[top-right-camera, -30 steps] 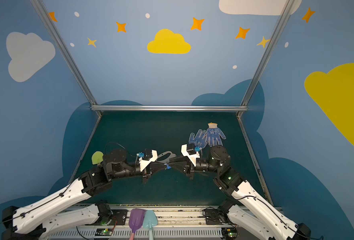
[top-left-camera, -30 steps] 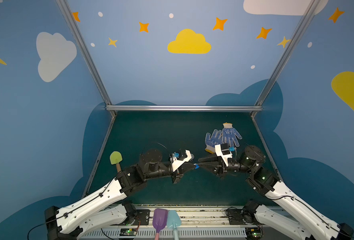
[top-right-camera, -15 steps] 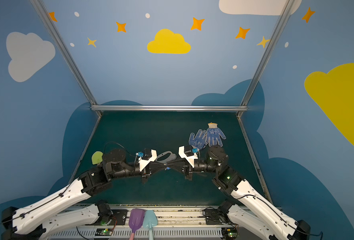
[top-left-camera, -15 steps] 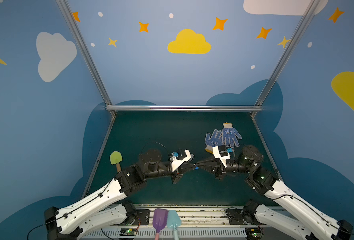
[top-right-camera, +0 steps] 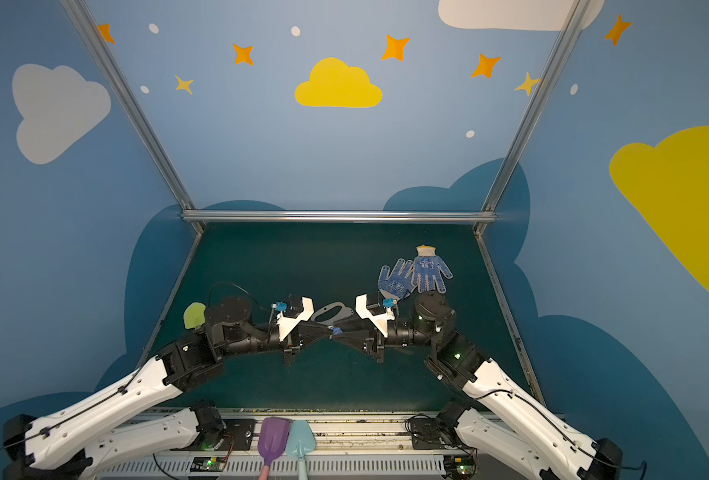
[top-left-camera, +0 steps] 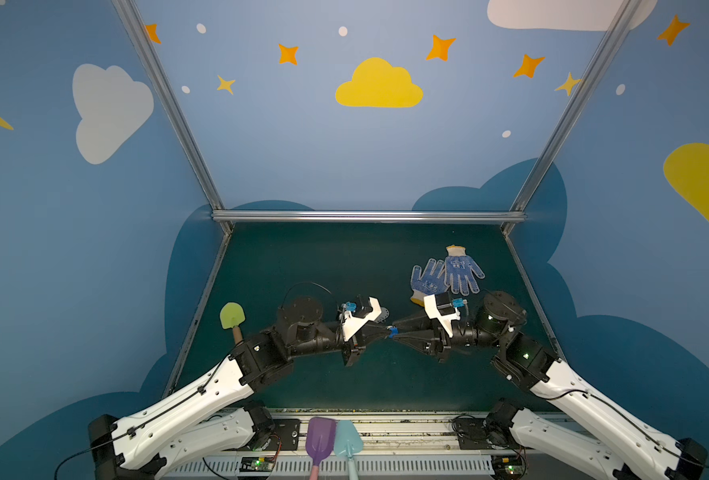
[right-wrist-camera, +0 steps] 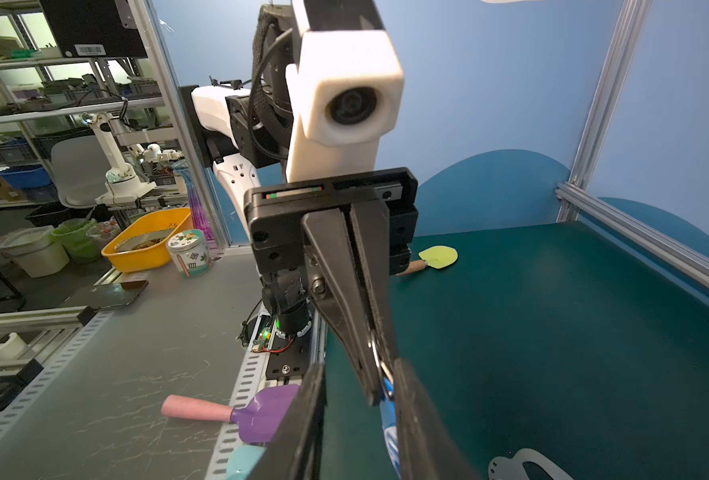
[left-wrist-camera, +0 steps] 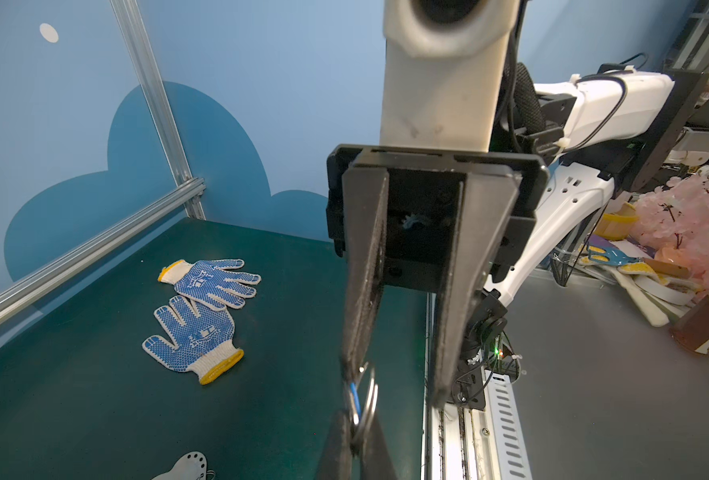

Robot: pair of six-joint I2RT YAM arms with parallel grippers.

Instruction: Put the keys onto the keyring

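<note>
Above the middle of the dark green table the two arms meet tip to tip. The left claw is closed tight on the small bunch of keys, a silver metal split ring with a bright blue plastic piece. It pinches them right at its fingertips and holds them clear of the table. The right claw faces it with its jaws standing apart and nothing clamped between them. In the left wrist view the tip of one of its fingers sits right against the ring, and the other finger stands off to the side. In both top views the keys show only as a blue dot where the two claws meet. The flat grey half-oval keyring plate, with a long slot and a hole-dotted edge, lies on the table just behind the meeting claws. It sits between the two white wrist-camera mounts, apart from the keys. A pair of white knit gloves with blue dots and yellow cuffs lies overlapping toward the far right of the table, near the right arm's wrist. A light green spatula with a wooden handle lies near the table's left edge. A purple scoop and a pale blue scoop rest side by side on the front rail.
</note>
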